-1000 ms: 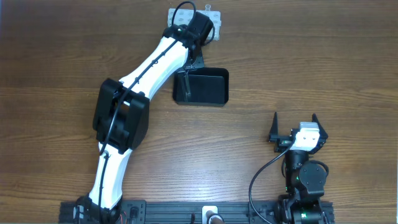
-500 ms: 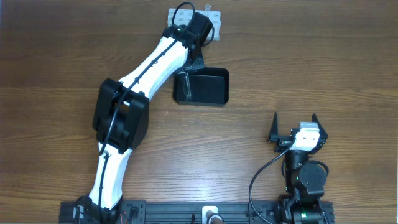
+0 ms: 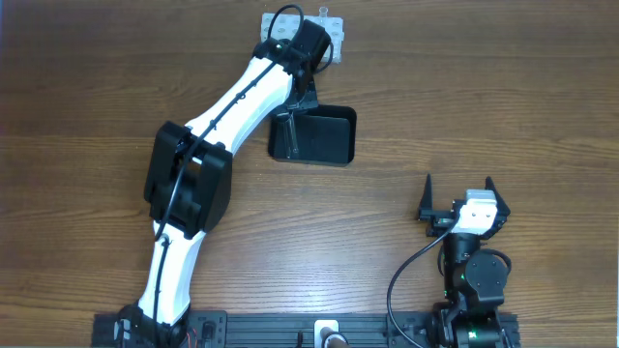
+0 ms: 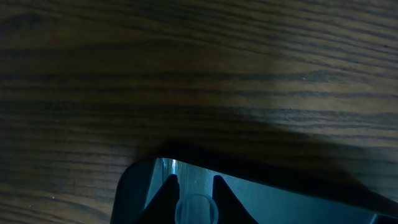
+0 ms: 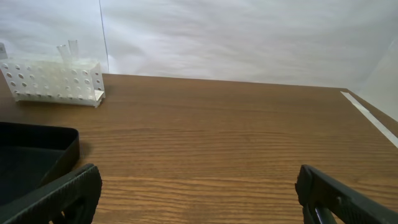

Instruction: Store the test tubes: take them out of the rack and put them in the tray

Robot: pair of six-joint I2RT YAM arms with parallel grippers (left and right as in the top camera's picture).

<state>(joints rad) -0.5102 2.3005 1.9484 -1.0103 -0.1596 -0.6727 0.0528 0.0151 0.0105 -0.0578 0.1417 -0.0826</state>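
As the left gripper (image 4: 194, 180) clamps a test tube (image 4: 198, 208) pointing downward, the tray (image 4: 130, 193) lies directly beneath; right gripper (image 3: 456, 198) farther off, parted.

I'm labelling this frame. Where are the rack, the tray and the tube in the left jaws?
rack (image 5: 53, 79), right wrist view, its perforated side wall.
tray (image 3: 324, 143), top view, its bare floor.
tube (image 4: 197, 208), left wrist view, its open top.

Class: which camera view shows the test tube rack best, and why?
Right wrist view: the rack stands side on, unobstructed. From the top, the left arm covers most of it; the left wrist view faces the tray.
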